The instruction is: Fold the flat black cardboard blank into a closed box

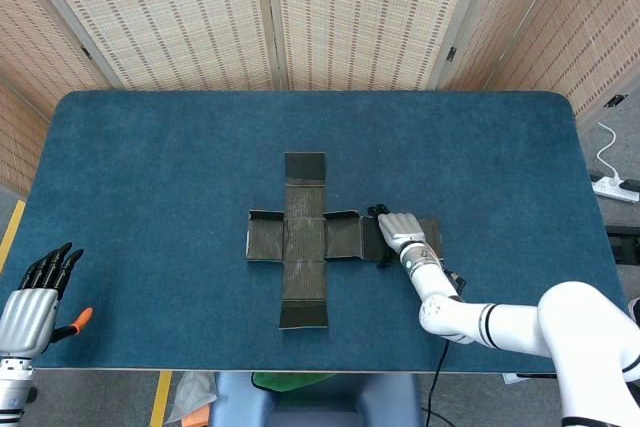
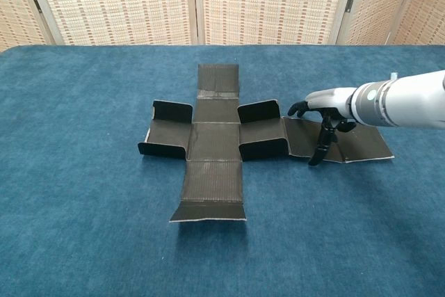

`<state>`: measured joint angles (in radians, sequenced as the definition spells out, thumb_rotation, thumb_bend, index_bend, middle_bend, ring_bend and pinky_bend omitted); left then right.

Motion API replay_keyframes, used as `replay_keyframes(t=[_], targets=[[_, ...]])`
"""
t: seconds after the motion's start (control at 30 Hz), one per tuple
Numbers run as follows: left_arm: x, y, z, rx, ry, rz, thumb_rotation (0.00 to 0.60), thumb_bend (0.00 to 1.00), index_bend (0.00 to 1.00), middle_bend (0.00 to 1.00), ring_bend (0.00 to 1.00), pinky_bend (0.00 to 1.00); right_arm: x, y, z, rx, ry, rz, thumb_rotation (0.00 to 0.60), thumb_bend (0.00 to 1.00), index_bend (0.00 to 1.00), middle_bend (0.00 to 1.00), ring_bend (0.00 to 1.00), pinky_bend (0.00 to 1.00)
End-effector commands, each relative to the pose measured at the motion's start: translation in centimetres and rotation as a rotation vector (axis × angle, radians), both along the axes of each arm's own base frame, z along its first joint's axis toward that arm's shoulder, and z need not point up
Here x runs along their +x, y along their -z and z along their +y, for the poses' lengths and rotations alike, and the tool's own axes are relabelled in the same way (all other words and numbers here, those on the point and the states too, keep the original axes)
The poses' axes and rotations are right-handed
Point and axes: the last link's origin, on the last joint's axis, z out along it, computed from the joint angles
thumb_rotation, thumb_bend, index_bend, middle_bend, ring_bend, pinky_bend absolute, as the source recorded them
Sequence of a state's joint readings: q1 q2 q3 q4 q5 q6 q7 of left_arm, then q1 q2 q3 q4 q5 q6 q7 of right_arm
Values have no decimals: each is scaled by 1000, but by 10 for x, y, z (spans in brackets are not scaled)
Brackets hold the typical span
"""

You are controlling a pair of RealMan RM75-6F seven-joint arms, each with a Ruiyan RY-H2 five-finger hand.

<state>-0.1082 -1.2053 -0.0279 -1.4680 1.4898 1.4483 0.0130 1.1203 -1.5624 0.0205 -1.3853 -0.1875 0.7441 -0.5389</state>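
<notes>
Midway across the blue worktop, the black cardboard blank lies spread in a cross, its long axis running away from the robot and its side flaps already tilted up. The right robot hand hangs over the long panel that reaches out to the robot's right, fingers spread and holding nothing, one fingertip pointing down at the panel's near edge; whether it actually touches the card cannot be told from either view. The blank's centre lies to the left of that hand, so any fold of this panel would likely swing leftward. The left robot hand, open and empty, waits at the near left corner, well apart from the card. Bare worktop surrounds the blank on every side, leaving room to work.
</notes>
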Motion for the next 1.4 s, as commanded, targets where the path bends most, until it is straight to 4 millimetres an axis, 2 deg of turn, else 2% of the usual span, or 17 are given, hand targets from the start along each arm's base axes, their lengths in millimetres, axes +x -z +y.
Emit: replay_keyframes(t=[0.03,0.13,0.2,0.27,0.33,0.4,0.47,0.5,0.57,0.67,0.77,0.87,1.0,1.17,1.4], targets=[[-1,0,0,0,-2,-4,600,244,20,0,23,118,1,3,-1,-8,-9,18,600,64,0,29,697,952],[-3,1,1,0,-6,-5,600,243,20,0,23,118,3,7,-2,-17,-11,29,600,72,2,45,699,951],[-3,1,1,-2,-7,-6,600,244,20,0,23,117,4,9,-3,-21,-12,33,600,91,51,66,704,951],[-4,2,2,-3,-4,-7,600,245,20,0,23,117,6,11,-3,-26,-16,40,600,113,158,113,715,952],[-3,2,6,-3,9,-13,600,244,24,0,23,118,10,12,-3,-31,-24,40,600,150,325,219,731,958],[0,3,11,-1,33,-21,600,245,43,0,24,119,12,11,-3,-39,-33,33,600,180,447,310,741,964],[5,4,20,4,68,-26,600,246,65,15,51,141,16,8,-3,-59,-55,24,600,207,515,387,749,969],[7,5,25,8,86,-29,600,246,79,40,88,190,17,6,-3,-68,-67,18,600,216,532,416,751,970],[16,10,40,22,134,-48,600,249,119,106,203,356,21,1,-1,-89,-90,-2,600,224,545,446,752,970],[30,23,65,2,199,-73,600,267,220,211,442,627,26,-5,2,-119,-132,-29,600,235,545,464,755,973],[43,39,88,-50,238,-51,600,272,240,227,576,741,29,-9,7,-151,-187,-31,600,238,545,480,764,986],[52,56,109,-102,245,-9,600,271,217,211,606,758,29,-8,14,-170,-234,-16,600,237,545,484,765,987],[60,75,128,-150,226,37,600,260,122,135,604,756,29,-7,21,-191,-280,9,600,237,545,485,764,988],[72,101,146,-176,201,52,600,207,12,41,560,700,31,-3,26,-215,-332,34,600,237,545,485,764,989],[86,133,165,-182,190,106,600,203,0,0,516,640,33,3,30,-236,-380,50,600,237,545,485,765,991]])
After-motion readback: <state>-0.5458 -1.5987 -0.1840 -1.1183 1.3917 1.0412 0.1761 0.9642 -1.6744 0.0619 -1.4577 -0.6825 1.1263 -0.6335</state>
